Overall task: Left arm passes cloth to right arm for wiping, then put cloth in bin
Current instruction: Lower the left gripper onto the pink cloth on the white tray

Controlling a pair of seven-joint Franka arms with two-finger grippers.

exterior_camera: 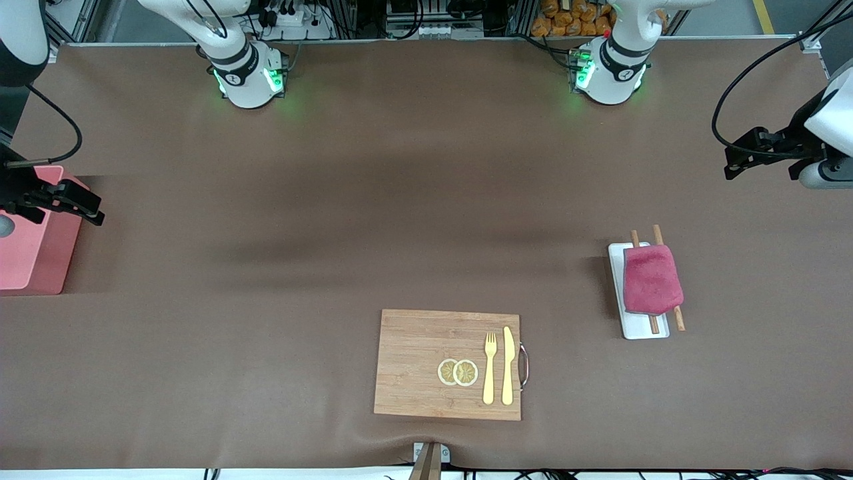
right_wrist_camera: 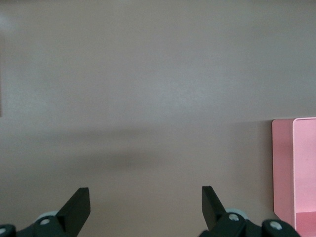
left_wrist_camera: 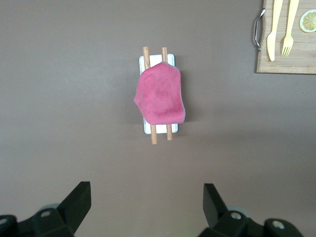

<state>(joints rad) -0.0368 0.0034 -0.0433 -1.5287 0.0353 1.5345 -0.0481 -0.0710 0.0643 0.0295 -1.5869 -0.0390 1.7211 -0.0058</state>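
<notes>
Cloth [exterior_camera: 652, 280] lies draped on two wooden sticks [exterior_camera: 658, 235] over the white tray [exterior_camera: 617, 293], toward the left arm's end of the bench [exterior_camera: 400, 220]. Left gripper [left_wrist_camera: 148, 210] hangs over bare bench, jaws wide apart, holding nothing. Right gripper [right_wrist_camera: 145, 210] sits over the bin [exterior_camera: 33, 253] edge, jaws spread and empty.

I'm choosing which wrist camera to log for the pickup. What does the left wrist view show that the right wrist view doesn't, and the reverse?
Only the left wrist view shows the cloth draped over two wooden sticks on the white tray, plus a corner of the cutting board with knife, fork and a lemon slice. Only the right wrist view shows the bin. Both show the brown table and their own open gripper: left gripper, right gripper.
</notes>
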